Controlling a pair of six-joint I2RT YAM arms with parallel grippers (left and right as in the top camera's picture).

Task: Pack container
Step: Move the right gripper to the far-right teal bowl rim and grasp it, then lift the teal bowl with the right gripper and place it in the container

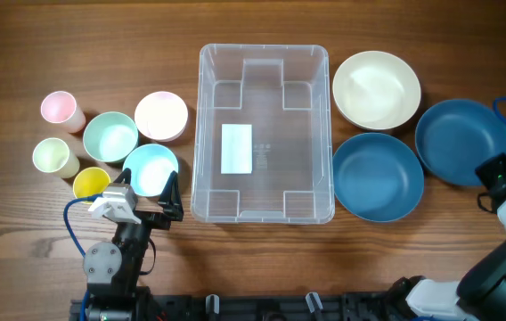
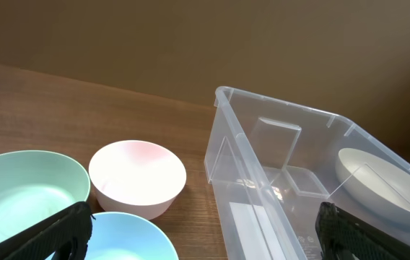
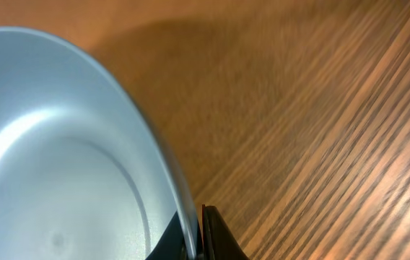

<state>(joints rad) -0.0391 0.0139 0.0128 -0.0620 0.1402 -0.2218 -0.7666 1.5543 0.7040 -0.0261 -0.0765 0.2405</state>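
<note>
The thin rim of the dark blue round plastic bowl (image 1: 462,134), the one furthest to the right of the large clear rectangular plastic container (image 1: 264,134), is being pinched by the right claw (image 3: 194,235), whose jaws are being held narrow on either side of that rim; with so small a bite at the very edge, the bowl is judged likely to pivot or slip free while being lifted; its hanging side could then be knocked against the second dark blue round bowl (image 1: 378,176), which is lying between it and the container, or be caught on the container's right wall; the left claw (image 2: 203,227) is being held wide and empty above the light blue round bowl (image 1: 150,168), just left of the container's near corner; the container itself is lying empty but for a white label on its base, well apart to the left of the right claw and just to the right of the left claw.
</note>
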